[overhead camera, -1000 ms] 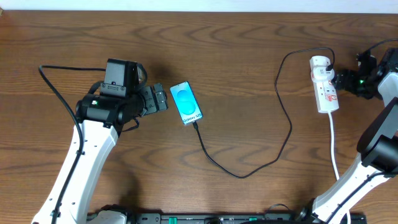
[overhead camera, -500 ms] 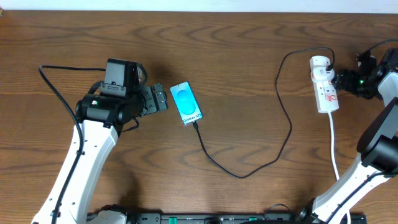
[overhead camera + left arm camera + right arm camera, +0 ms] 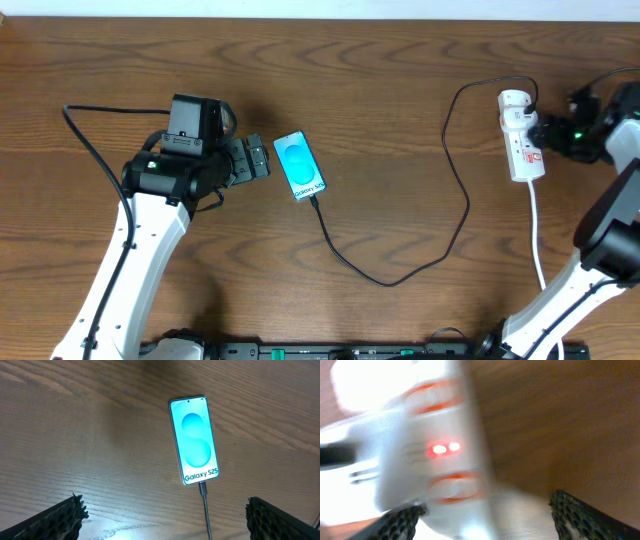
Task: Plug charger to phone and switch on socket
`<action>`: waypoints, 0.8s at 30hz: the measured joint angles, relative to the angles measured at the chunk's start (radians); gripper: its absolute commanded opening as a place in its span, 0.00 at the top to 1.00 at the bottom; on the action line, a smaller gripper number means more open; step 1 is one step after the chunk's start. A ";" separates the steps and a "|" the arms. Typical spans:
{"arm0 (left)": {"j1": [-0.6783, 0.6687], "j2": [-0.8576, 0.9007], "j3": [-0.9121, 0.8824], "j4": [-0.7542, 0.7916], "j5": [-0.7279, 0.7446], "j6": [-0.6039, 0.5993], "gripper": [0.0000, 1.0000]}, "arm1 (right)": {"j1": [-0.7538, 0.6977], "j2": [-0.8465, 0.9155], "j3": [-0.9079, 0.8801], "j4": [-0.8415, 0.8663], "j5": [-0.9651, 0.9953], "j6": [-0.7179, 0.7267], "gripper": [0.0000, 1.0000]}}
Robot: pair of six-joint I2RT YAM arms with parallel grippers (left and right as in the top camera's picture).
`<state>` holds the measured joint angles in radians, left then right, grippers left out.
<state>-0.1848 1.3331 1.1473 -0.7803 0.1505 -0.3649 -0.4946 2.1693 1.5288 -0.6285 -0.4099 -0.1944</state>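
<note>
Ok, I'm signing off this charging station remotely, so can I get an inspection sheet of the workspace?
Surface: wooden table, bare brown grain.
Job's things: phone screen lit, charger connector in its bottom edge; socket shows a red light.
Clutter: nothing seen.
Grippers: left gripper open beside phone; right gripper open, at socket.
Cables: charger loops to white adapter on socket; white cord runs to near edge.
Surroundings: nothing seen.

I count one phone [image 3: 299,166] left of centre, one black charger cable [image 3: 455,170] looping across the middle, and one white socket strip [image 3: 522,140] at upper right bearing one plug adapter [image 3: 514,100]. There are two robot arms: left arm [image 3: 150,230] at lower left, right arm [image 3: 610,230] at the right edge.
</note>
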 measured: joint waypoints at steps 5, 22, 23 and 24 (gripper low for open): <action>0.000 0.000 0.000 0.000 0.000 0.000 0.01 | 0.058 -0.009 -0.012 -0.015 -0.016 -0.031 0.16; 0.000 0.000 0.000 0.000 0.000 0.000 0.01 | 0.056 -0.010 -0.009 -0.023 0.021 0.013 0.14; 0.000 0.000 0.000 0.000 0.000 0.000 0.01 | 0.059 -0.011 -0.006 -0.032 0.052 0.040 0.14; 0.000 0.000 0.000 0.000 0.000 0.000 0.01 | 0.060 -0.013 -0.004 -0.035 0.082 0.058 0.14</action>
<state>-0.1848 1.3334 1.1473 -0.7803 0.1505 -0.3649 -0.4343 2.1567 1.5249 -0.6636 -0.3283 -0.1368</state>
